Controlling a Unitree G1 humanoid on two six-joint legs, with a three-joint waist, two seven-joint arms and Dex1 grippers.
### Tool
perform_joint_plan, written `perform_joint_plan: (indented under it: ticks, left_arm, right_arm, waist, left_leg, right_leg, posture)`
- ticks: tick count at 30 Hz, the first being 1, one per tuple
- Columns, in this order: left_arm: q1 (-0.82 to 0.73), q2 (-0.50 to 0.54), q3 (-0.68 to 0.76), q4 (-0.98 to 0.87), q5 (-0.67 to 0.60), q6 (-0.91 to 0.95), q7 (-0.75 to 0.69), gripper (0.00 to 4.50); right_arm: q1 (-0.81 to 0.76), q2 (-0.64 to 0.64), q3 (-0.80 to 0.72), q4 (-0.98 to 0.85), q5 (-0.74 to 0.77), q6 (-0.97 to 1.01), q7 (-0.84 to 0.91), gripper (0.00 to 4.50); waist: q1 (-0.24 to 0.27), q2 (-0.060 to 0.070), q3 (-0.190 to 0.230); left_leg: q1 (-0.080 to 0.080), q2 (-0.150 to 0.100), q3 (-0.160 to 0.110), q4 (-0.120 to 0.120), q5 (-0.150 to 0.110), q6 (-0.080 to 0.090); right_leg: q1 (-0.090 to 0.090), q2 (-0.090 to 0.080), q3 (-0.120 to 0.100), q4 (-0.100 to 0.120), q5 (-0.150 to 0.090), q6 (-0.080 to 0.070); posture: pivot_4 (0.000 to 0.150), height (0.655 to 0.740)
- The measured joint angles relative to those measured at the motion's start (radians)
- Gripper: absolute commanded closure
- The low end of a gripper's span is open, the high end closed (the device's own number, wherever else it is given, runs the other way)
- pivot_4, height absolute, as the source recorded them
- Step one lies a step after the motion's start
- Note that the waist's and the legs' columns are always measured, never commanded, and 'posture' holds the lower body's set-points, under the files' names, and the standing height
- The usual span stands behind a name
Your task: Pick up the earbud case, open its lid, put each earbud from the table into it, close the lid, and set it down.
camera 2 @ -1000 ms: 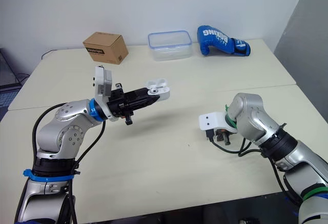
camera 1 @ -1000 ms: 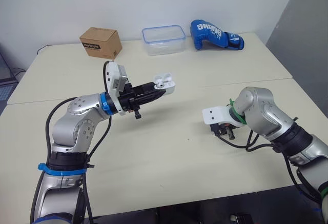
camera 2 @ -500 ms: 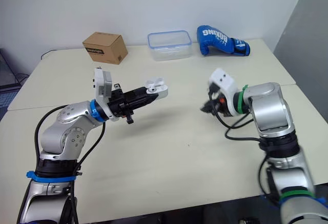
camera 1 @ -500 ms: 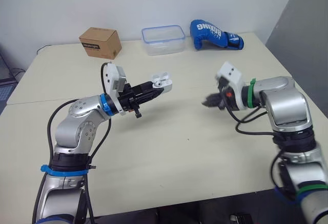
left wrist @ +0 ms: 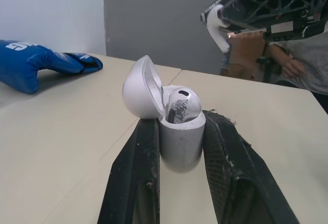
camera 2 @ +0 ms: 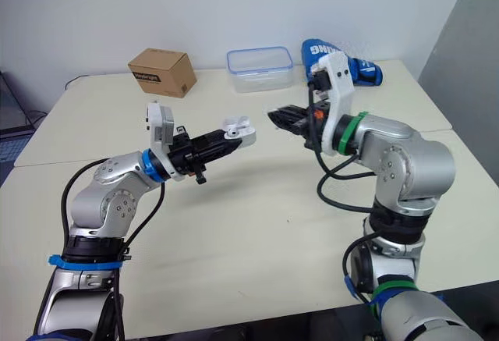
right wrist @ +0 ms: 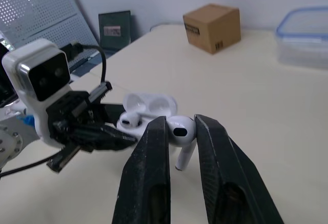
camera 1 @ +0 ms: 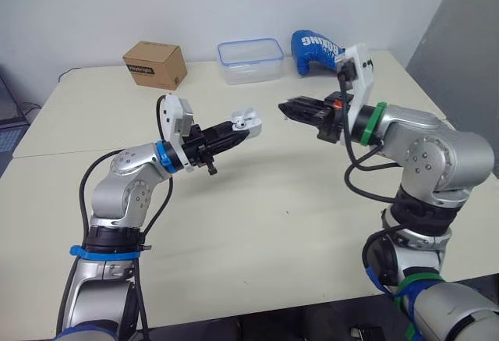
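Left hand (camera 1: 228, 132) is clamped on the lower body of the open earbud case (left wrist: 179, 142), seated earbud (left wrist: 180, 103) inside; just ahead, right hand (camera 1: 290, 108) pinches the second earbud (right wrist: 180, 130) by its bulb, both parts judged light, rigid and slippery.

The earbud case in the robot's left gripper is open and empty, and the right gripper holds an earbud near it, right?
Not empty: the left wrist view shows one earbud seated in the open earbud case. The left gripper does hold it, and the right gripper holds a second earbud nearby.
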Motion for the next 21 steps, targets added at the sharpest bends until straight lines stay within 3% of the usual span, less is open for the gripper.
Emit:
perform_joint_plan:
  ticks: [9, 21]
  left_arm:
    - [-0.015, -0.007, -0.004, 0.000, -0.002, 0.024, 0.001, 3.71]
    - [-0.041, -0.018, -0.003, 0.020, -0.005, 0.030, 0.015, 3.71]
  right_arm:
    - [0.103, 0.016, 0.174, 0.001, -0.003, -0.286, -0.185, 4.12]
    - [0.119, 0.041, 0.245, 0.002, 0.039, -0.338, -0.303, 4.12]
  waist:
    - [-0.002, 0.000, 0.000]
    - [-0.003, 0.000, 0.000]
  left_leg:
    - [0.000, 0.000, 0.000, 0.000, 0.000, 0.000]
    - [0.000, 0.000, 0.000, 0.000, 0.000, 0.000]
  right_leg:
    - [0.000, 0.000, 0.000, 0.000, 0.000, 0.000]
    - [0.000, 0.000, 0.000, 0.000, 0.000, 0.000]
  posture:
    - [0.150, 0.7400]
    - [0.150, 0.7400]
